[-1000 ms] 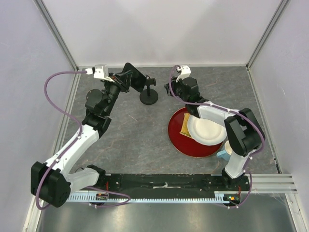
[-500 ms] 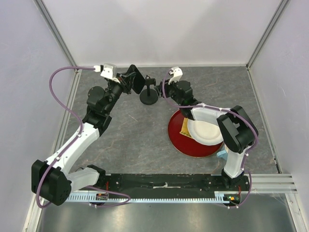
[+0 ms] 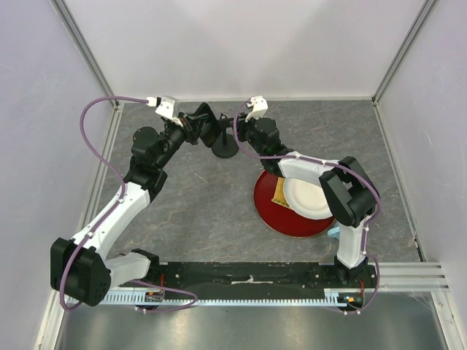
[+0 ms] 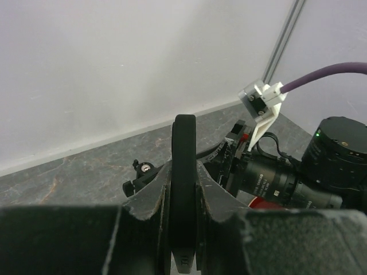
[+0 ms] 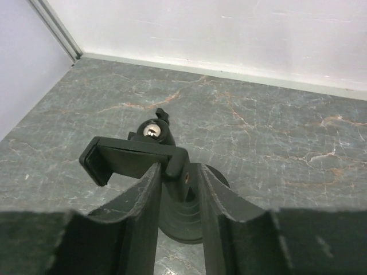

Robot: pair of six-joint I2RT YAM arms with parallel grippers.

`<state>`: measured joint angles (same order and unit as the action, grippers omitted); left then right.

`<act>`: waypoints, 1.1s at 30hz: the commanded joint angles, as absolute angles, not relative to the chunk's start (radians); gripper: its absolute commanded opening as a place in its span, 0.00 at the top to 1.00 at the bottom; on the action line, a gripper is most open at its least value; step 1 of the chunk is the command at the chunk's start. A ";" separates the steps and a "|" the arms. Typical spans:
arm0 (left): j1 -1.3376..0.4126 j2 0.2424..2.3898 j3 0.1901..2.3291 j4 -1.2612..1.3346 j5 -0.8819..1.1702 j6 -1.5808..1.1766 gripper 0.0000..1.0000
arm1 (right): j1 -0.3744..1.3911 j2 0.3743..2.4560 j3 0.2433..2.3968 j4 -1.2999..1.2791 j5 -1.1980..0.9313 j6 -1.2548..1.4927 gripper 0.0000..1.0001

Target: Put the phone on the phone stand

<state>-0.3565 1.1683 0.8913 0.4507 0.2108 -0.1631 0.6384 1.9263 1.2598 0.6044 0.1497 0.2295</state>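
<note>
Overhead, we see both arms reaching to the far middle of the grey desk (image 3: pixel 204 211), where they meet around the phone stand (image 3: pixel 225 148). The left tool (image 3: pixel 195 122) is clamped on the phone (image 3: pixel 208 120) and holds it off the desk, just left of the stand's head. In the left wrist view the phone (image 4: pixel 183 137) stands edge-on and upright, and the left tool (image 4: pixel 182 172) has a finger pressed against each flat face. Just beyond its left edge we can see a small knob of the stand (image 4: pixel 144 167), close to the phone but apart from it.

The right tool (image 3: pixel 237 135) comes in from the right. In its own wrist view the right tool (image 5: pixel 179 172) is closing on the stand's upright post just under the clamp head (image 5: pixel 132 157). The round base shows below, between the fingers (image 5: pixel 223 212). The clamp head holds nothing.

Nearer and to the right, a white plate (image 3: pixel 312 197) lies on a red plate (image 3: pixel 270 211), with a yellow item (image 3: pixel 279 191) at the white plate's left rim.
</note>
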 commanded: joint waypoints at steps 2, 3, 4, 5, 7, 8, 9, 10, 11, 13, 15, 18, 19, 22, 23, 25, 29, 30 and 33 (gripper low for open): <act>-0.354 1.166 0.928 0.587 0.250 -0.179 0.98 | 0.640 1.971 1.262 0.681 0.166 0.201 0.71; -0.354 1.172 0.924 0.595 0.242 -0.189 0.98 | 0.640 1.979 1.266 0.677 0.158 0.192 0.72; -0.354 1.177 0.919 0.604 0.241 -0.196 0.98 | 0.640 1.989 1.279 0.666 0.150 0.177 0.72; -0.354 1.190 0.917 0.613 0.236 -0.208 0.98 | 0.640 1.990 1.282 0.652 0.149 0.169 0.73; -0.354 1.203 0.919 0.620 0.242 -0.225 0.98 | 0.640 1.987 1.272 0.664 0.140 0.150 0.72; -0.354 1.209 0.919 0.632 0.259 -0.242 0.98 | 0.638 1.983 1.269 0.673 0.138 0.143 0.72; -0.354 1.219 0.917 0.638 0.265 -0.251 0.98 | 0.640 1.982 1.266 0.673 0.135 0.141 0.74; -0.354 1.224 0.917 0.641 0.271 -0.259 0.98 | 0.640 1.977 1.264 0.673 0.133 0.132 0.76; -0.354 1.227 0.919 0.644 0.287 -0.270 0.98 | 0.638 1.976 1.258 0.687 0.130 0.130 0.83; -0.354 1.227 0.925 0.634 0.296 -0.273 0.98 | 0.635 1.976 1.241 0.715 0.115 0.120 0.94; -0.354 1.217 0.923 0.617 0.291 -0.265 0.98 | 0.632 1.977 1.238 0.724 0.066 0.101 1.00; -0.354 1.181 0.913 0.598 0.279 -0.232 0.98 | 0.618 1.970 1.215 0.747 -0.050 0.087 1.00; -0.354 1.164 0.910 0.585 0.279 -0.207 0.98 | 0.606 1.956 1.207 0.758 -0.084 0.087 1.00; -0.354 1.143 0.907 0.565 0.285 -0.189 0.98 | 0.578 1.937 1.204 0.761 -0.274 0.087 1.00; -0.353 1.141 0.908 0.566 0.317 -0.189 0.98 | 0.572 1.934 1.209 0.734 -0.313 0.084 1.00; -0.345 1.141 0.911 0.583 0.389 -0.190 0.98 | 0.558 1.927 1.227 0.697 -0.415 0.066 1.00; -0.330 1.182 0.905 0.704 0.695 -0.196 0.98 | 0.535 1.931 1.258 0.606 -0.581 0.045 1.00; -0.327 1.196 0.911 0.712 0.734 -0.196 0.98 | 0.531 1.939 1.282 0.582 -0.607 0.040 1.00; -0.314 1.245 0.917 0.744 0.831 -0.187 0.98 | 0.522 1.956 1.321 0.486 -0.692 0.008 1.00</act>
